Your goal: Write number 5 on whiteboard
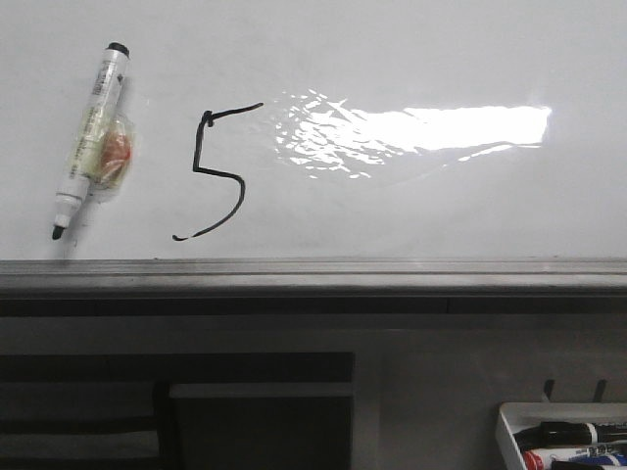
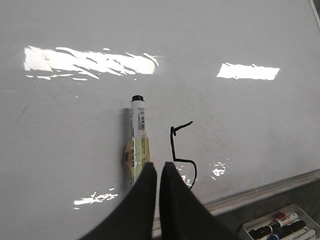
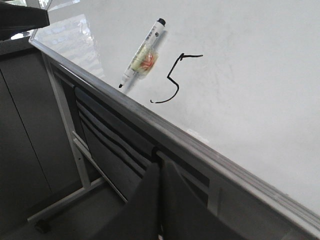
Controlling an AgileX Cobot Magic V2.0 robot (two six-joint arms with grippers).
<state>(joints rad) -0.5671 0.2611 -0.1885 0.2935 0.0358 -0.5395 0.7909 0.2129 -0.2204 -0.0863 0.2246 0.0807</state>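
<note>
A black hand-drawn number 5 (image 1: 217, 171) stands on the whiteboard (image 1: 411, 59), left of a bright glare patch. It also shows in the left wrist view (image 2: 181, 150) and the right wrist view (image 3: 176, 80). A white marker with a yellowish wrap (image 1: 90, 137) sticks to the board left of the 5, uncapped tip down; it also shows in the wrist views (image 2: 137, 135) (image 3: 142, 55). My left gripper (image 2: 158, 166) is shut and empty, held off the board near the marker's lower end. My right gripper (image 3: 160, 165) is shut and empty, below the board's rail.
A grey metal rail (image 1: 313, 274) runs along the board's bottom edge. A small white tray with several markers (image 1: 563, 441) hangs at the lower right; it also shows in the left wrist view (image 2: 280, 227). Dark frame panels (image 1: 176, 406) lie below the rail.
</note>
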